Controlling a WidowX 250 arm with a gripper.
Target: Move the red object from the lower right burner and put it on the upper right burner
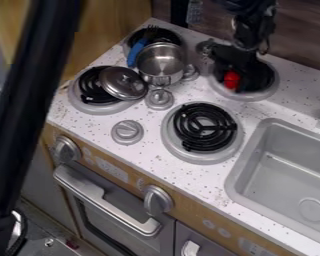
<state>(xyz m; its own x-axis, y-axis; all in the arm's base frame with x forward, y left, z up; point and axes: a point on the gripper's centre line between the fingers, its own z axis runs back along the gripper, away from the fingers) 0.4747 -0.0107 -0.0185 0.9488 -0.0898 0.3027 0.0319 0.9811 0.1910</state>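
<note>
Lid on front left burner, pot behind lid, sink right of front right burner

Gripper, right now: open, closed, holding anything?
Gripper: over the upper right burner, right at the red object; whether it is open, closed or holding it cannot be told.

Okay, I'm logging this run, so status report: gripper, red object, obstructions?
Gripper at upper right burner. Red object there, held or resting unclear. Pot and lid sit left, seemingly out of the way.
</note>
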